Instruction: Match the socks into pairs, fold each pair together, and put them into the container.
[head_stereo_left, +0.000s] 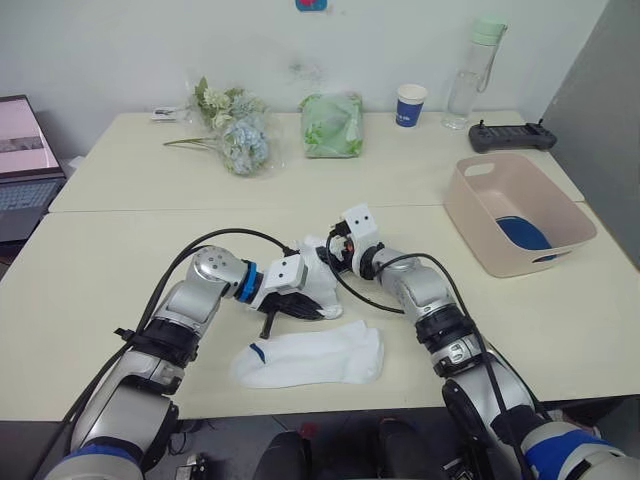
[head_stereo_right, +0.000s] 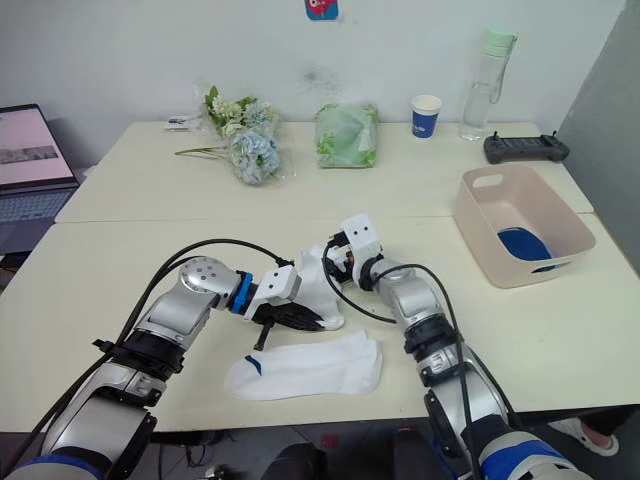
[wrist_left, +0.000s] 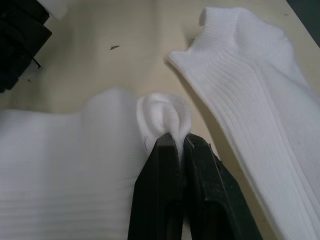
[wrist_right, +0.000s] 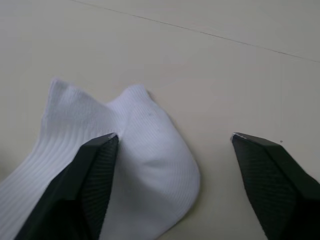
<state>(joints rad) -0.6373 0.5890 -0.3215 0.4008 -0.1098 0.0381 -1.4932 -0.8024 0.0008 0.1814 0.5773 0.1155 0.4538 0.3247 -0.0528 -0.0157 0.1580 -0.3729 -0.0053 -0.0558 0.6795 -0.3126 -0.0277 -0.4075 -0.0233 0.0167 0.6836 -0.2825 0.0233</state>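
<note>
Flat white sock (head_stereo_left: 310, 358) lies left-right (cuff left); left pincer (wrist_left: 180, 145) pinches second sock (wrist_left: 65, 165); right pincer (wrist_right: 175, 145) wide.

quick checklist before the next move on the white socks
1. Left end effector grip on a white sock: ok, shut on a fold of fabric.
2. Right end effector ready: ok, open over the sock's end.
3. Second white sock within reach: ok, flat on the table near the arms.
4. Tub accessible: ok, open, dark blue fabric already inside.
5. Socks aligned as a pair: not ok, still apart.
</note>
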